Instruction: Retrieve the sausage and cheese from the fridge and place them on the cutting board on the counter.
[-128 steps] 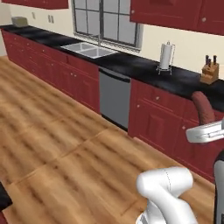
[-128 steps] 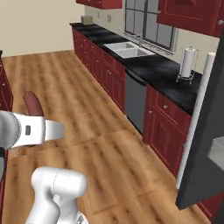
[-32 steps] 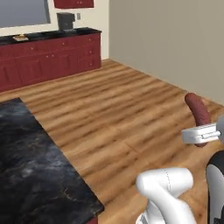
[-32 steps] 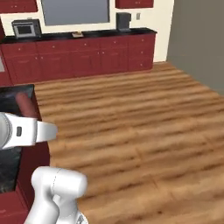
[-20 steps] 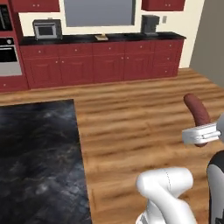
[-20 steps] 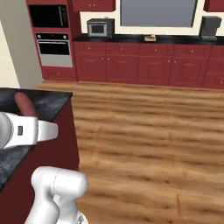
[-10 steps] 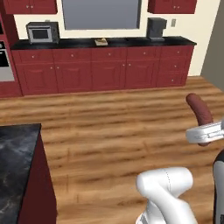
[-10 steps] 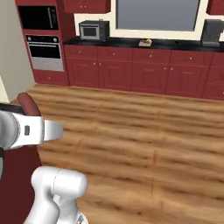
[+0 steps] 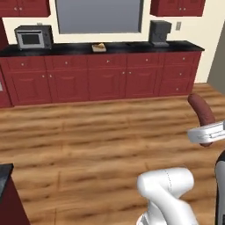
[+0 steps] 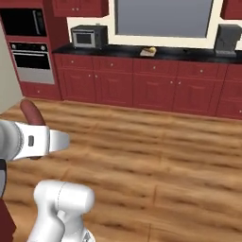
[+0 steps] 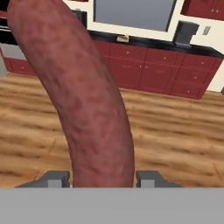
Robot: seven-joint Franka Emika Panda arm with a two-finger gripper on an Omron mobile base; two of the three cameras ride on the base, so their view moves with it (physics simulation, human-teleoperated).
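My gripper (image 11: 103, 179) is shut on the sausage (image 11: 83, 96), a dark red curved piece that rises between the two fingertips (image 11: 57, 178). The sausage (image 9: 201, 115) stands up from the gripper (image 9: 205, 134) at the right edge of the left base view. In the right base view the sausage (image 10: 30, 112) and the gripper (image 10: 32, 134) are at the left edge. Far ahead, the cutting board (image 9: 99, 47) (image 10: 149, 52) (image 11: 124, 38) lies on the black counter (image 9: 127, 45) (image 10: 184, 53). A yellow-orange bit on it may be the cheese; it is too small to tell. The fridge is out of view.
A microwave (image 9: 31, 37) (image 10: 89, 36) and a dark coffee machine (image 9: 159, 33) (image 10: 228, 40) stand on the far counter. A wall oven (image 10: 28, 54) is at the left. A black island corner (image 9: 3, 173) pokes in low left. Open wood floor (image 9: 101, 132) lies between.
The whole picture has swept sideways as the base turned: the black island slid out to the left and the far counter now faces me. The sausage stays in the gripper.
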